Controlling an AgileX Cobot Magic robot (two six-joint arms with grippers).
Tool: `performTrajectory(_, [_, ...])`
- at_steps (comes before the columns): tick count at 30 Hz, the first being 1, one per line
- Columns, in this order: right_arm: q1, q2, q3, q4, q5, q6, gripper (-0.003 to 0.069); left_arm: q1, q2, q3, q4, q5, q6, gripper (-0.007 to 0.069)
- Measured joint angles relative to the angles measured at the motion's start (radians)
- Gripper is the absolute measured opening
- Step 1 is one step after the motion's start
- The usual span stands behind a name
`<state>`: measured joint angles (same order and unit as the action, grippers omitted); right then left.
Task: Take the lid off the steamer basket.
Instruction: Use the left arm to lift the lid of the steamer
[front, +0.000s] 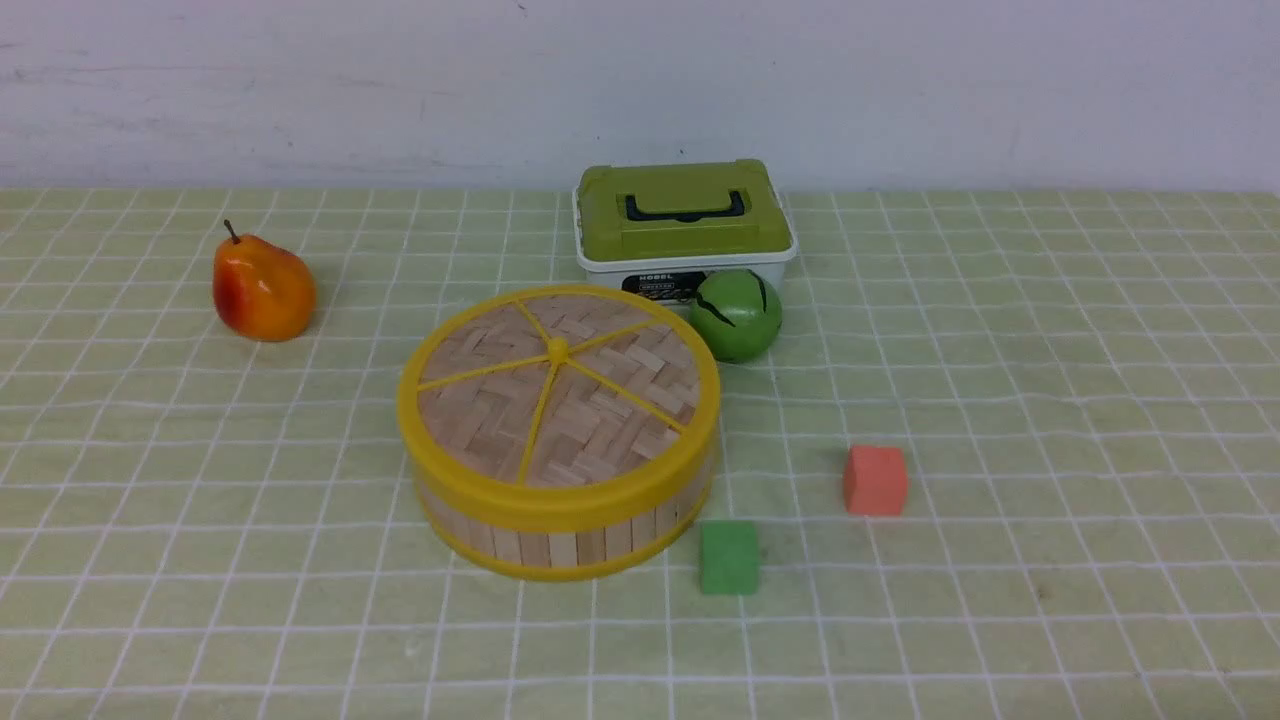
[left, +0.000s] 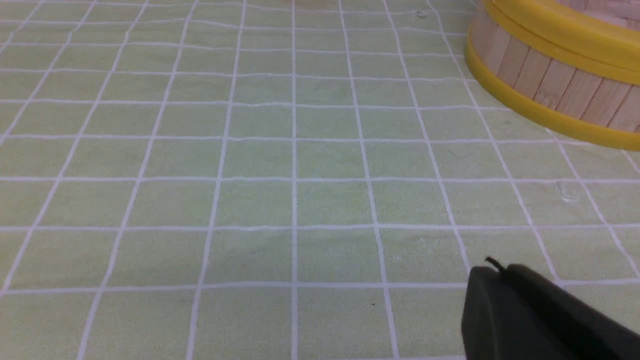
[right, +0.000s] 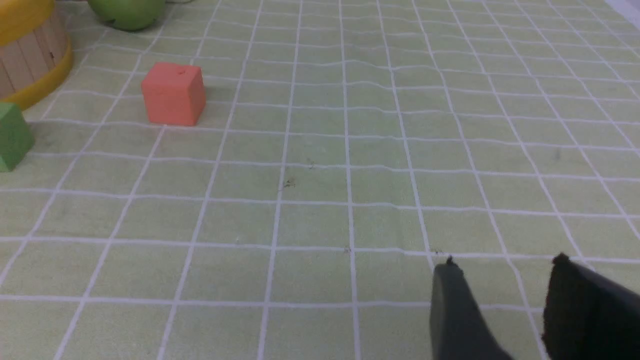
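Note:
The woven lid (front: 558, 385), with its yellow rim and spokes meeting at a central knob, lies flat on the steamer basket (front: 560, 545) in the middle of the table. The basket's slat wall and yellow rims show at a corner of the left wrist view (left: 560, 85) and of the right wrist view (right: 25, 55). My left gripper (left: 495, 270) is shut and empty over bare cloth, well short of the basket. Over the cloth to the basket's right my right gripper (right: 502, 265) stands open, holding nothing. Neither arm shows in the front view.
A white box with an olive-green lid (front: 682, 222) stands behind the basket, a green ball (front: 737, 315) beside it. A pear (front: 262, 290) lies at far left. A green cube (front: 729, 557) and an orange cube (front: 875, 480) sit right of the basket.

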<state>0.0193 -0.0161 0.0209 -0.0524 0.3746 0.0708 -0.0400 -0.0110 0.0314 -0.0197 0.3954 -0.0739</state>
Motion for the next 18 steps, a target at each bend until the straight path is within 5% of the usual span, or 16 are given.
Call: performTrajectory(18, [0.0,0.0,0.0,0.0,0.0,0.0,0.0241,0.0,0.0,0.0,0.0,0.0,0.0,0.0006])
